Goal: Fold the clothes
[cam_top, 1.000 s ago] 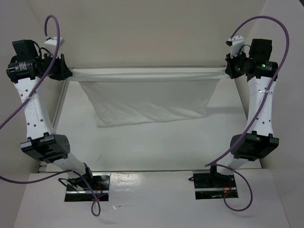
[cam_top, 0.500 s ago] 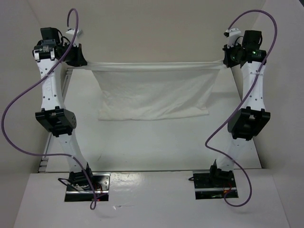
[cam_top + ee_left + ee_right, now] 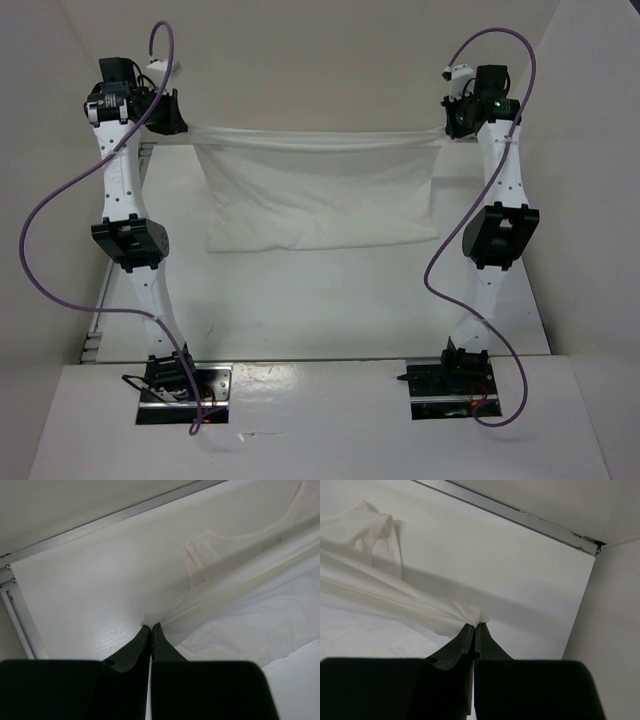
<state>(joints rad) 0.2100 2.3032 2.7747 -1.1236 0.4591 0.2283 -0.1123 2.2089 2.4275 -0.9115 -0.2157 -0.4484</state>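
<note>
White bench (image 3: 300,290) fills the middle of the top view, closed in by plain pale walls (image 3: 300,60); a metal rail (image 3: 100,525) runs along the bench's far edge, where it meets the wall.

The clothes (image 3: 320,200) hang across the upper part of that view. Their long axis runs from upper left to upper right, and the top edge is drawn into a tight, narrow band. The wrinkled body spreads down toward the frame's centre, and the lower hem seems to rest on the bench.

The left tool (image 3: 172,115) at upper left is clenched on one end of the band. The right tool (image 3: 450,120) at upper right is clenched on the other end. In both wrist views the fingers pinch a bunched tip of cloth.
</note>
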